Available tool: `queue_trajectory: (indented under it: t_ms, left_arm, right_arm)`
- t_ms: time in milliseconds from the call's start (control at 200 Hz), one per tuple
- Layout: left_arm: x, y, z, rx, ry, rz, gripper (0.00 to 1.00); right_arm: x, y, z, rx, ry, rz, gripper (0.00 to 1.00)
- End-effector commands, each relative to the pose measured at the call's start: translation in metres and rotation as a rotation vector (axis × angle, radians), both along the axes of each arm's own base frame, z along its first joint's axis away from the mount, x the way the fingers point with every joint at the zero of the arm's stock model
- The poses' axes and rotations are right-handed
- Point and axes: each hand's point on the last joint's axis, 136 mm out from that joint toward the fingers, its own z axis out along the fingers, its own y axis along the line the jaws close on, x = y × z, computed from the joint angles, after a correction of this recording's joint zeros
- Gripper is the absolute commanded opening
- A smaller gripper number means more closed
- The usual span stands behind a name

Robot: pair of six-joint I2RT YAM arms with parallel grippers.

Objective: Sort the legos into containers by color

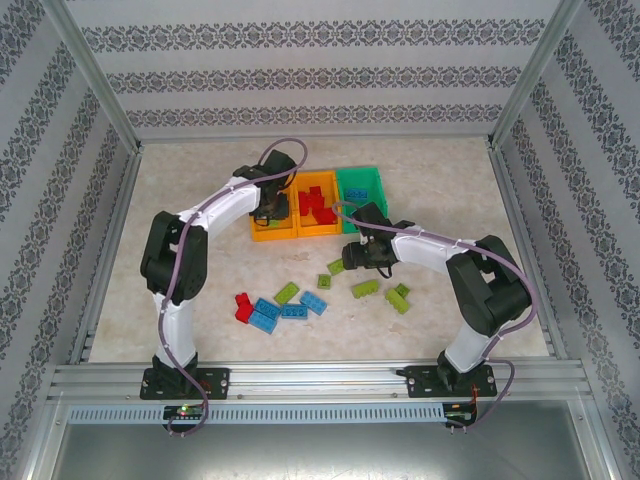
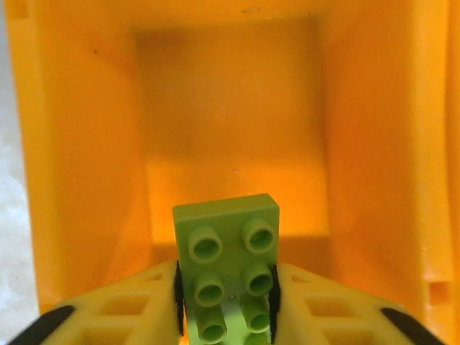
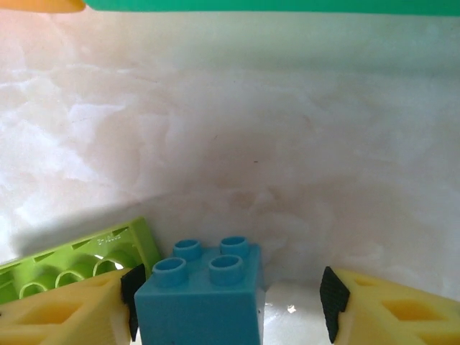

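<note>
1. Lime-green brick [image 2: 226, 287] sits close to the left wrist camera, studs facing the lens, clamped between the yellow fingers [image 2: 129, 309] of the left end effector [image 2: 226, 313]; both black pads press on its sides.
2. Behind that brick lies the bare floor of the left orange bin [image 2: 86, 144]. In the overhead view the left end effector [image 1: 268, 212] hangs over this same bin [image 1: 272, 238].
3. The right end effector [image 3: 230, 309] stands wide around a blue brick [image 3: 205, 295] that rests on the worktop [image 3: 287, 144]. Its left pad touches the brick; its right pad [image 3: 330, 302] is apart from it, with a gap between.
4. A second lime brick [image 3: 79, 262] lies just beside the blue one, partly behind the left finger.
5. From above, the three bins form a row: the left orange bin, the middle orange bin [image 1: 318, 233] holding red bricks [image 1: 316, 205], and the green bin [image 1: 378, 185] holding blue bricks [image 1: 356, 194].
6. The right end effector [image 1: 352, 258] is low, just in front of the green bin.
7. Loose bricks lie on the worktop [image 1: 450, 190] between the arms: a red brick [image 1: 242, 306], loose blue bricks [image 1: 294, 311] and loose lime bricks [image 1: 365, 289].
</note>
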Motion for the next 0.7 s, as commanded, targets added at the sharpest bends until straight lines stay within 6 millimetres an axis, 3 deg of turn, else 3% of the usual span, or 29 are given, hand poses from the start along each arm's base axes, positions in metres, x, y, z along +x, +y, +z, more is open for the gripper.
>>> queue_trajectory:
  t_ms: [0, 250, 455, 694]
  left_arm:
    - [0.011, 0.004, 0.014, 0.012, -0.036, -0.008, 0.42]
    - [-0.002, 0.009, 0.024, 0.003, -0.063, -0.012, 0.52]
    - [-0.023, 0.016, 0.027, 0.002, -0.06, -0.015, 0.56]
    - [-0.053, 0.016, 0.027, 0.006, -0.045, -0.035, 0.57]
  right_arm:
    - [0.007, -0.001, 0.004, -0.013, -0.03, -0.009, 0.61]
    - [0.005, -0.002, 0.014, -0.002, -0.052, -0.01, 0.46]
    - [0.009, -0.007, 0.045, 0.026, -0.106, -0.014, 0.4]
    - [0.042, -0.018, 0.077, 0.09, -0.158, -0.061, 0.38]
